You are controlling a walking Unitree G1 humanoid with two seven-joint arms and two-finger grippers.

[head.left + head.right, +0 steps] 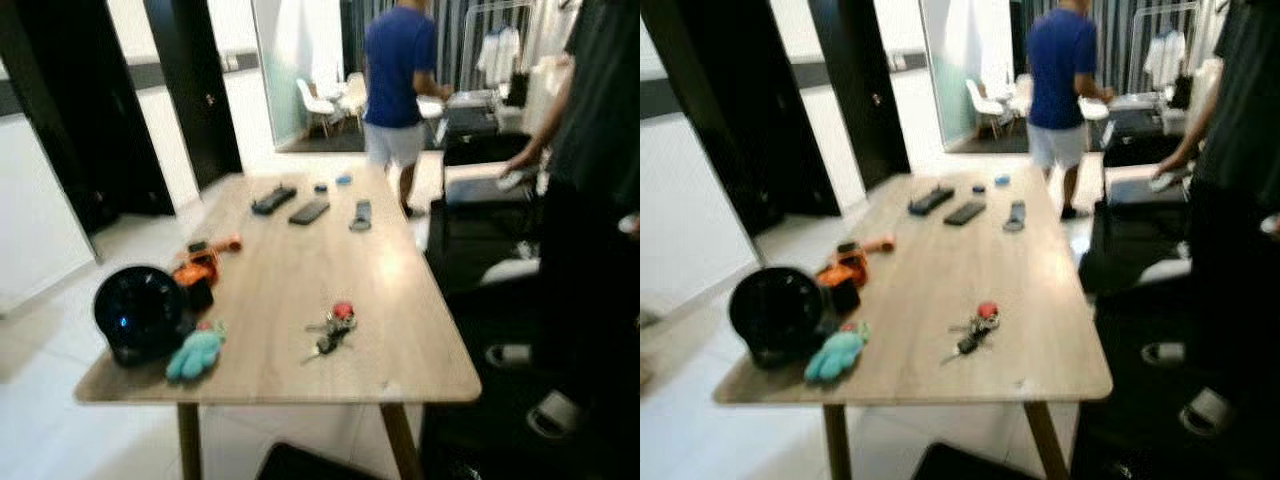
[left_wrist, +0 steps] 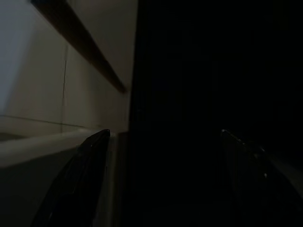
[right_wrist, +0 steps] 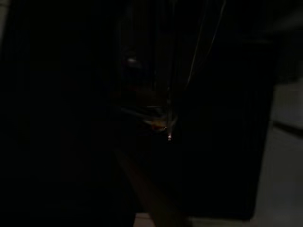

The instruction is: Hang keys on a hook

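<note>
A bunch of keys [image 1: 333,330] with a red fob [image 1: 343,310] lies on the light wooden table [image 1: 290,280], close to its near edge and a little right of centre. In the left wrist view my left gripper [image 2: 163,134] hangs in the shade above a pale tiled floor. Its two black fingers [image 2: 80,175] stand apart with nothing between them. The right wrist view is almost black, and little can be made out beyond faint dark shapes.
On the table's near left are a round black object [image 1: 140,312], a teal plush toy [image 1: 195,352] and an orange tool [image 1: 205,262]. Three dark remotes [image 1: 309,211] lie at the far end. A person in blue [image 1: 398,70] stands beyond the table. Another person [image 1: 590,200] stands at its right.
</note>
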